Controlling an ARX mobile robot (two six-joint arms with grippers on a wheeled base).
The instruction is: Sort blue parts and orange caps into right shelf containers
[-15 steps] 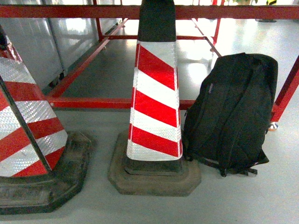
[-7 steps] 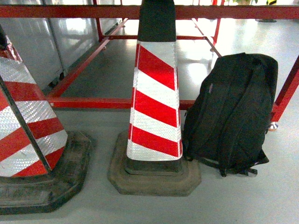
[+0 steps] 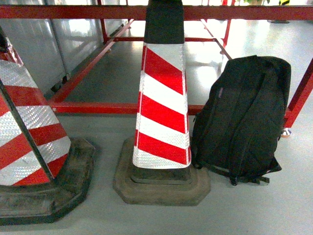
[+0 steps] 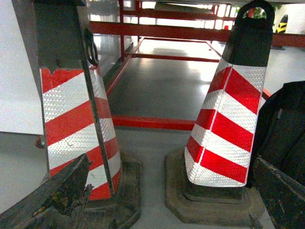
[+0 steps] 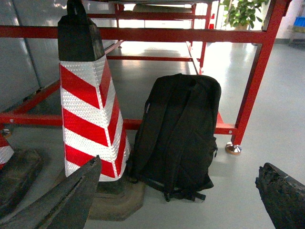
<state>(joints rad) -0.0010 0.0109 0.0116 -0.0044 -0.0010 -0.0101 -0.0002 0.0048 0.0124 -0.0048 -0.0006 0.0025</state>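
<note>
No blue parts, orange caps or right shelf containers show in any view. My left gripper (image 4: 171,202) is open low over the grey floor, its dark worn fingers (image 4: 59,195) spread wide with nothing between them. It faces the gap between two striped cones. My right gripper (image 5: 176,202) is open too, its fingers (image 5: 66,200) far apart and empty, pointing at the floor in front of a black backpack (image 5: 176,133). Neither gripper appears in the head view.
A red-and-white traffic cone (image 3: 162,107) on a rubber base stands straight ahead, and a second cone (image 3: 29,137) is at the left. The black backpack (image 3: 244,117) leans against a low red metal rack frame (image 3: 98,107). A red upright (image 5: 255,76) with a metal foot is at the right.
</note>
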